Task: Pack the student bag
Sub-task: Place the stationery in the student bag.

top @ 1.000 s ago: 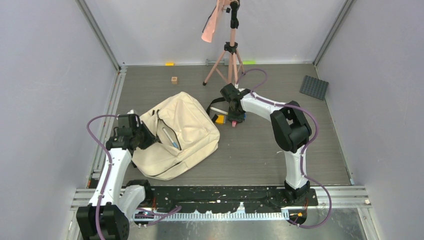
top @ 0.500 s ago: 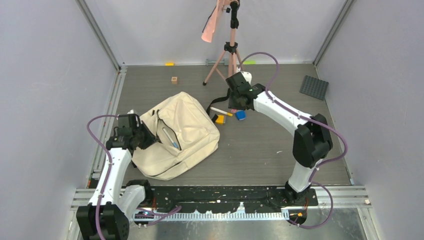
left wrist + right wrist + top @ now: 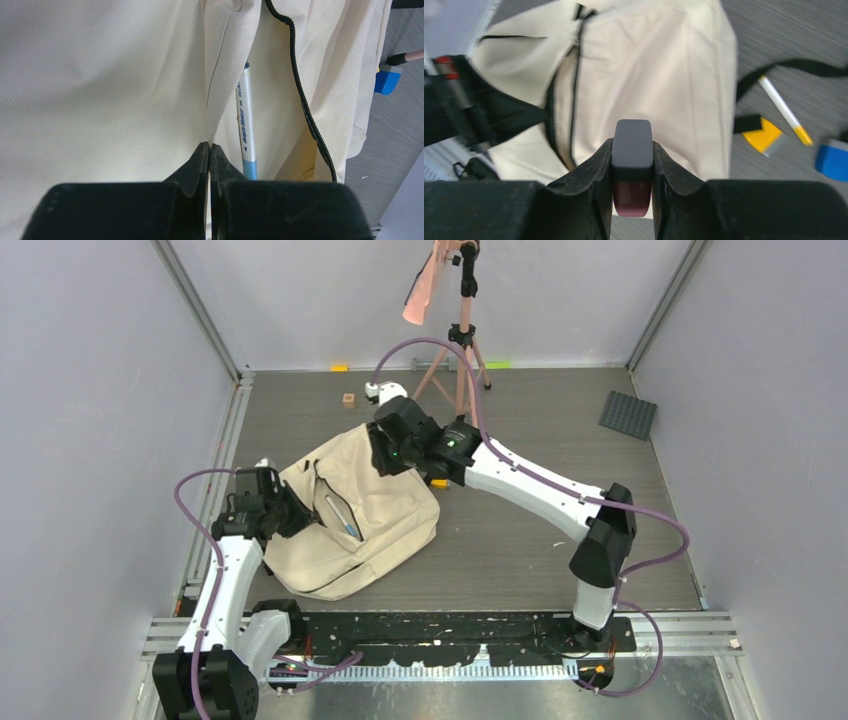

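The beige student bag (image 3: 375,505) lies left of centre, its black zip (image 3: 300,95) open. A white and blue pen (image 3: 246,125) lies inside the opening, also visible from above (image 3: 338,515). My left gripper (image 3: 209,146) is shut on the bag's fabric edge beside the opening, at the bag's left side (image 3: 298,520). My right gripper (image 3: 632,150) is shut on a small grey and maroon block (image 3: 632,142) and hovers over the bag's far upper end (image 3: 385,455). In the right wrist view the bag (image 3: 659,75) lies below the block.
Right of the bag lie a white and yellow pen (image 3: 784,110), a yellow item (image 3: 764,135) and a blue item (image 3: 831,160), plus a black strap (image 3: 794,65). A pink tripod (image 3: 460,350), a wooden cube (image 3: 348,399) and a dark grey plate (image 3: 628,414) stand farther back.
My right arm has lifted from the loose items right of the bag and swung left with the block, now over the bag's far end. The left arm has not moved.
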Robot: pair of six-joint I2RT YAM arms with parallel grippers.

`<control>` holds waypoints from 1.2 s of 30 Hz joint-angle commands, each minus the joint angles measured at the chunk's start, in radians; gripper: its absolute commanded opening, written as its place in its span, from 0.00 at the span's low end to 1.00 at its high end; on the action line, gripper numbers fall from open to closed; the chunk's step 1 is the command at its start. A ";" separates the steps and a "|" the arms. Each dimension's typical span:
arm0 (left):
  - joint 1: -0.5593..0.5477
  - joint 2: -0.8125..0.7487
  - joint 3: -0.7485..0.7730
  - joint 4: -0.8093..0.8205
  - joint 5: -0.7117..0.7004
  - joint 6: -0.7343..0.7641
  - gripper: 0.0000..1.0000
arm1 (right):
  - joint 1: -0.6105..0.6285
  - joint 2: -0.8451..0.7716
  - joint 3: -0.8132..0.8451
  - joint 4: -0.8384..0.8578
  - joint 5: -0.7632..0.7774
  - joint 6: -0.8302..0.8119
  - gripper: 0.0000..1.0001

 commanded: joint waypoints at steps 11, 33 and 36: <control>0.003 -0.033 0.042 0.043 0.053 -0.018 0.00 | 0.184 0.302 0.457 -0.180 -0.165 -0.173 0.01; 0.004 -0.056 0.037 0.031 0.037 -0.026 0.00 | 0.227 0.538 0.673 -0.375 0.063 -0.272 0.23; 0.003 -0.055 0.038 0.031 0.037 -0.028 0.00 | 0.227 0.540 0.679 -0.374 0.066 -0.272 0.35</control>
